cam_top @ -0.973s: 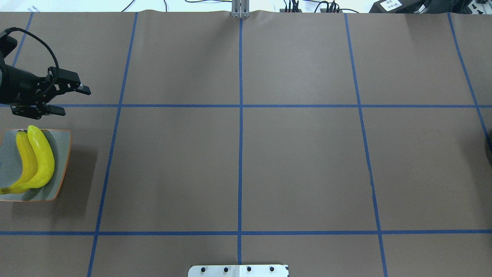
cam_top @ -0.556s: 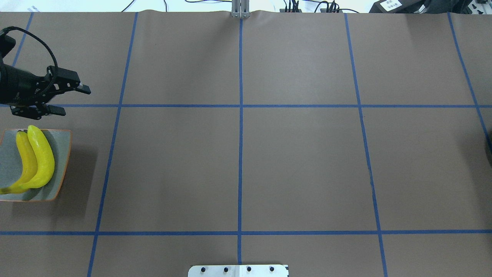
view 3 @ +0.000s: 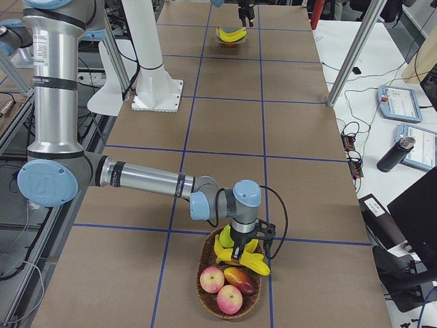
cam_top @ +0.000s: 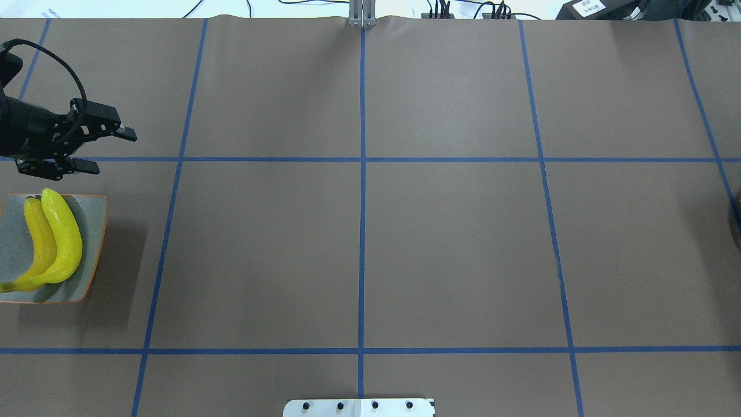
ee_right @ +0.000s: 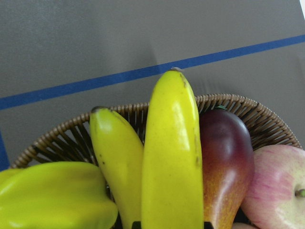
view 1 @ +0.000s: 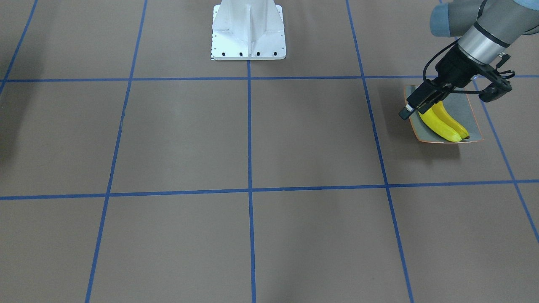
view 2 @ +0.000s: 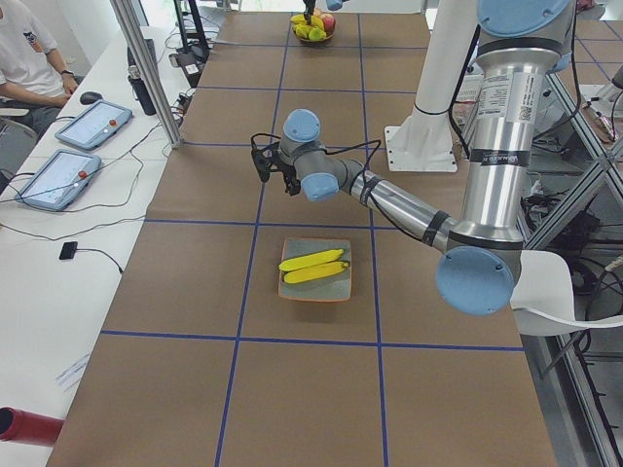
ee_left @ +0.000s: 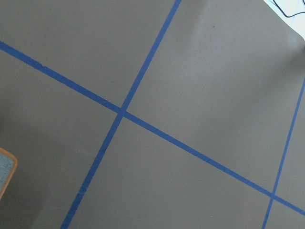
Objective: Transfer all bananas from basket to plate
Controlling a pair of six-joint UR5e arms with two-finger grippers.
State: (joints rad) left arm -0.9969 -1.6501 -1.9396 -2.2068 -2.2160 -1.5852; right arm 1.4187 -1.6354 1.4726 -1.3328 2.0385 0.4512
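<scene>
Two yellow bananas (cam_top: 55,243) lie side by side on the grey-green plate (cam_top: 92,255) at the table's left edge; they also show in the front view (view 1: 442,124) and the left view (view 2: 313,265). My left gripper (cam_top: 113,153) is open and empty, hovering just beyond the plate (view 1: 469,115). My right gripper (view 3: 240,251) is down in the wicker basket (view 3: 202,287). In the right wrist view a banana (ee_right: 171,152) fills the middle with dark finger edges tight against both its sides. A second banana (ee_right: 116,162) lies beside it.
The basket (ee_right: 267,119) also holds a dark red fruit (ee_right: 226,162), an apple (ee_right: 281,186) and a yellow-green fruit (ee_right: 52,195). The robot base (view 1: 248,31) stands at mid-table. Blue tape lines cross the brown surface. An operator (view 2: 29,58) sits beside the table.
The left arm's wrist has shifted very slightly; its gripper stays open in the same place. Plate and its two bananas are unchanged.
</scene>
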